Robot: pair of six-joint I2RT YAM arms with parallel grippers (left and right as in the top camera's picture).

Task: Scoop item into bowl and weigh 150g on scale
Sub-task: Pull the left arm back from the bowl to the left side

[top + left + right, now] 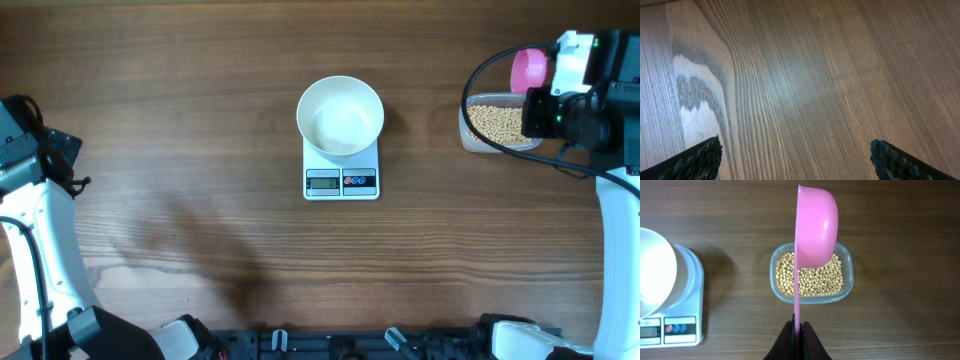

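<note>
The right hand [798,332] grasps the pink scoop [816,225] near the beans [784,277]; the left hand [796,159] is released above the desk [815,75].

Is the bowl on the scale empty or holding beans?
Empty: the bowl shows only bare white inside; the beans lie in the clear tub.

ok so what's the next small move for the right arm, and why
Probably lower the pink scoop into the beans. The right pincer is shut on its handle, the scoop hangs on edge above the clear tub, and the white bowl on the scale looks empty.
</note>
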